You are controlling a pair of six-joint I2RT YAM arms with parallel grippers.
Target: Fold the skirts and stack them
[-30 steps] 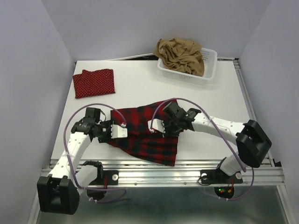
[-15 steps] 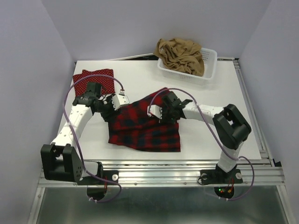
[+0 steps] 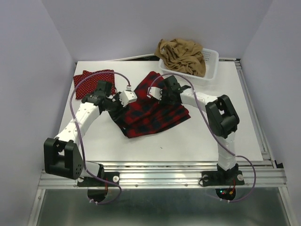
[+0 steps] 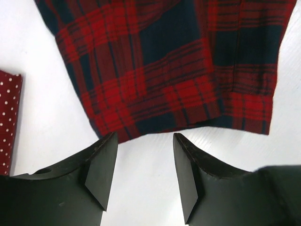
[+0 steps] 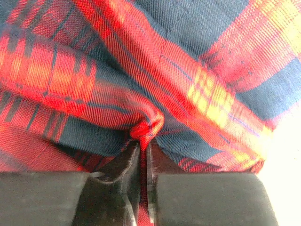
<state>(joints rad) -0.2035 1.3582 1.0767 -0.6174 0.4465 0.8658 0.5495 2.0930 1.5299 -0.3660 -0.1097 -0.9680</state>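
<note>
The red-and-black plaid skirt lies bunched in the middle of the table. My right gripper is shut on a raised fold in the skirt's middle, and the cloth is pinched between its jaws. My left gripper stands open just left of the skirt. Its fingers are over bare table, with the skirt's hem just beyond their tips. The red dotted skirt lies folded at the far left, partly under my left arm. The tan skirt is heaped in the basket.
The white mesh basket stands at the far right of the table, close behind my right gripper. A corner of the dotted skirt shows at the left edge of the left wrist view. Purple cables loop over both arms.
Both arms have swung from the near edge toward the far side. The plaid skirt has been drawn back with the right gripper and now lies doubled over, farther from the arm bases.
</note>
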